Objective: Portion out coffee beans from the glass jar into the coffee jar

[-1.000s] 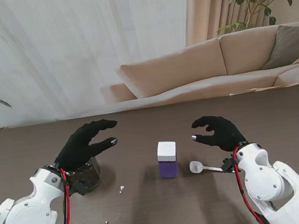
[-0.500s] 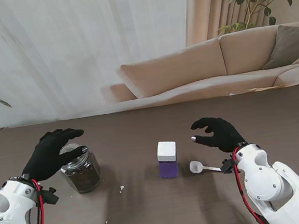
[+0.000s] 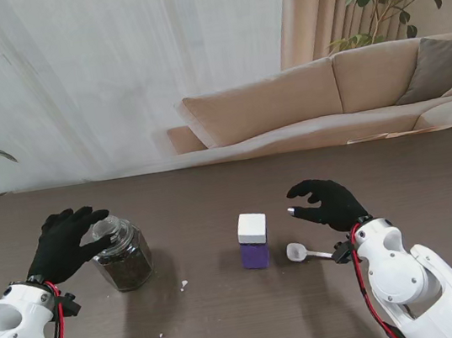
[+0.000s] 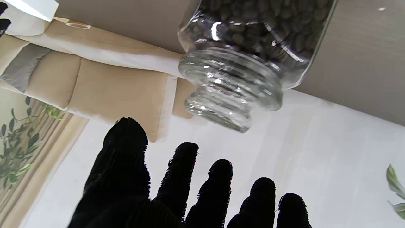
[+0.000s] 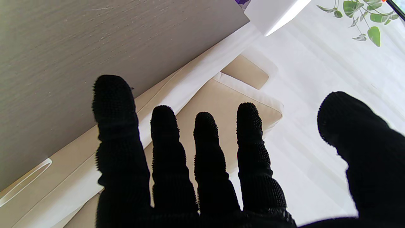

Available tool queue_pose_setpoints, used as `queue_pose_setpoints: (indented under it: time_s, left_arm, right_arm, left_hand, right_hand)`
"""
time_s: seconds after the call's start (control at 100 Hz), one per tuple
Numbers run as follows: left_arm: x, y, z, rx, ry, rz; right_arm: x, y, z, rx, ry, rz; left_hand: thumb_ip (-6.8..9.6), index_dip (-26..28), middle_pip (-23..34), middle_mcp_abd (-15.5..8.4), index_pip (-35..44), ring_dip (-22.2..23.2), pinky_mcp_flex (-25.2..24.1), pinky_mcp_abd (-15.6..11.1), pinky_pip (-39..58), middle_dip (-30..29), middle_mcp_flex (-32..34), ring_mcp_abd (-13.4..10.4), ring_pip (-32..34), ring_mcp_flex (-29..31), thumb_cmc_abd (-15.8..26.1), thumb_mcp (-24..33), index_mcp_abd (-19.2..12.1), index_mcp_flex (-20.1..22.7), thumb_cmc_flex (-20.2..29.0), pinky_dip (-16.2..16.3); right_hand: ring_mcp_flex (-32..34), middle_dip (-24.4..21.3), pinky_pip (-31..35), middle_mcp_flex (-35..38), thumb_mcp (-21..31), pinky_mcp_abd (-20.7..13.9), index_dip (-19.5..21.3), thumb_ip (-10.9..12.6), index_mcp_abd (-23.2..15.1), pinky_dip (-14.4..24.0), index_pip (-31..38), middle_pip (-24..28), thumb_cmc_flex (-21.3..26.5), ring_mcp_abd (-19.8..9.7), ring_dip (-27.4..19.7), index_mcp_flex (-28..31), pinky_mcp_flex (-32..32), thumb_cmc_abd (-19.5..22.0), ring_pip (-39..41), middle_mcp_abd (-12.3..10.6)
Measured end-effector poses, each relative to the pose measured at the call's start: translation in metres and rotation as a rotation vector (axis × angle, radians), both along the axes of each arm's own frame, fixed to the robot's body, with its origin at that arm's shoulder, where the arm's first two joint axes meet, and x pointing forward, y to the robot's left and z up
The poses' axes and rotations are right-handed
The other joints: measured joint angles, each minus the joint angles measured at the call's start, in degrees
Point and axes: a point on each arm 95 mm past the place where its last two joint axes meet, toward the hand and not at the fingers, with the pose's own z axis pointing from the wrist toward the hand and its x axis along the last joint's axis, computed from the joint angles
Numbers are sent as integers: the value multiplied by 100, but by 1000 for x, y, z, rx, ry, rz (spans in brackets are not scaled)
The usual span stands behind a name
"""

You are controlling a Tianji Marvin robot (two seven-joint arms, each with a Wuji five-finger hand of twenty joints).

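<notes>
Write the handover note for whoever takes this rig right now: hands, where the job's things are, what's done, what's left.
Left hand: open, fingers spread beside the glass jar's lid, not gripping.
Right hand: open, holding nothing, just beyond the white spoon.
Glass jar: upright on the left, lid on, holding beans.
Coffee jar: purple with a white lid, centre of the table, closed.
Done: nothing portioned as far as can be seen; both jars closed, spoon on the table.
Left: open both jars, scoop or pour beans across.

Glossy clear glass jar [image 3: 122, 256] stands on the matt wood-grain table [image 3: 257, 317].
</notes>
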Motion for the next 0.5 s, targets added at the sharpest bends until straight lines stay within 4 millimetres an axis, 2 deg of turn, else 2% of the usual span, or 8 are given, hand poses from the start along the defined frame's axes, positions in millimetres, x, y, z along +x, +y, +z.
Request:
queue_pose_setpoints:
  time_s: [0.18, 0.21, 0.31, 0.5]
  left_arm:
    - [5, 4, -16, -3, 36, 32]
    - [5, 5, -19, -5, 43, 36]
    - [6, 4, -25, -25, 61, 46]
    - [10, 0, -33, -67, 61, 55]
  right_arm:
    - [-1, 3, -1, 9, 8, 8]
    - [-1, 3, -2, 10, 9, 9]
    - [-1, 3, -2, 12, 11, 11]
    - [-1, 4, -2, 18, 12, 14]
  left_hand:
    - [0, 0, 1, -2, 0, -2, 20, -1, 0, -1, -1, 0, 0, -2, 0, 0, -2, 4, 0, -6]
    - [0, -76, 2, -2, 0, -2, 96, -1, 0, -1, -1, 67, 0, 5, 0, 0, -4, 4, 0, -14]
    - [-1, -111, 4, -2, -243, -2, 285, -1, 3, -1, -1, 137, 0, 17, -1, 0, -171, -167, 0, -16]
    - [-1, -105, -59, 12, -388, -3, 432, 2, 10, -76, -18, 201, 7, 63, -3, 0, -178, -325, 0, -17]
  right_hand:
    - [0, 0, 0, 0, 0, 0, 2, 0, 9, 0, -1, 0, 0, 0, 0, 0, 0, 0, 0, 1]
    - [0, 0, 0, 0, 0, 0, 3, 0, 9, 0, -1, 0, 0, 0, 0, 0, 0, 0, 0, 1]
    - [0, 0, 0, 0, 0, 0, 3, 0, 11, 0, -1, 0, 0, 0, 0, 1, 0, 0, 0, 1]
    - [0, 0, 0, 0, -3, 1, 4, 0, 13, 0, -1, 0, 0, 0, 0, 1, 0, 78, -1, 1]
